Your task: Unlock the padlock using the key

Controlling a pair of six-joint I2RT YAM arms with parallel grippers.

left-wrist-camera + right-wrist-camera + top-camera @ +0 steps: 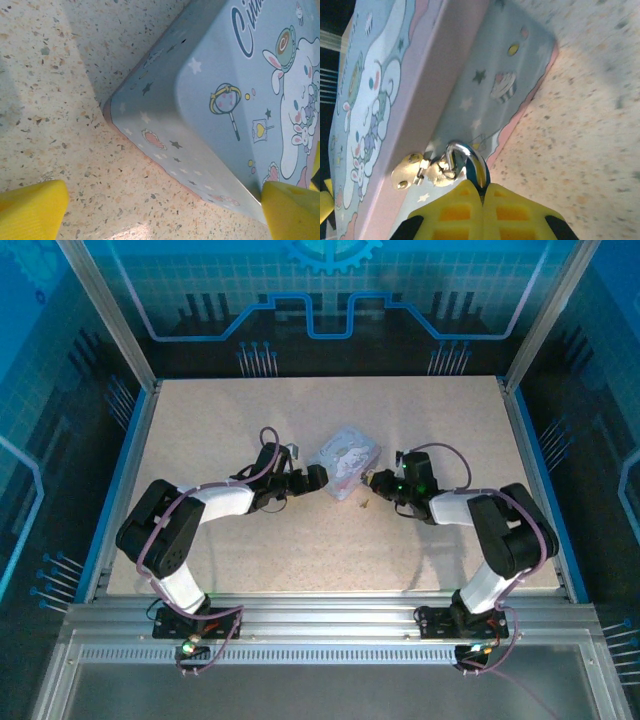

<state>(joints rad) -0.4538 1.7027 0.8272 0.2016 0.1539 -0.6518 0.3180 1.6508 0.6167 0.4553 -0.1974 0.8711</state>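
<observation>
The teal-blue padlock (483, 176) hangs by its metal shackle (463, 152) from the gold hasp (415, 170) on the side of the pale blue cartoon box (343, 460). My right gripper (482, 192) is shut on the padlock's body, which is mostly hidden between the yellow fingers. A tiny sliver, the key (365, 505), lies on the table just in front of the box, apart from both grippers. At the box's left corner my left gripper (160, 212) is open, its right fingertip (292, 210) next to the box wall (165, 120) and nothing held.
The speckled table (250, 550) has free room in front of and behind the box. Metal posts and blue panels wall in the back and sides. Both arms reach inward from the near edge toward the box.
</observation>
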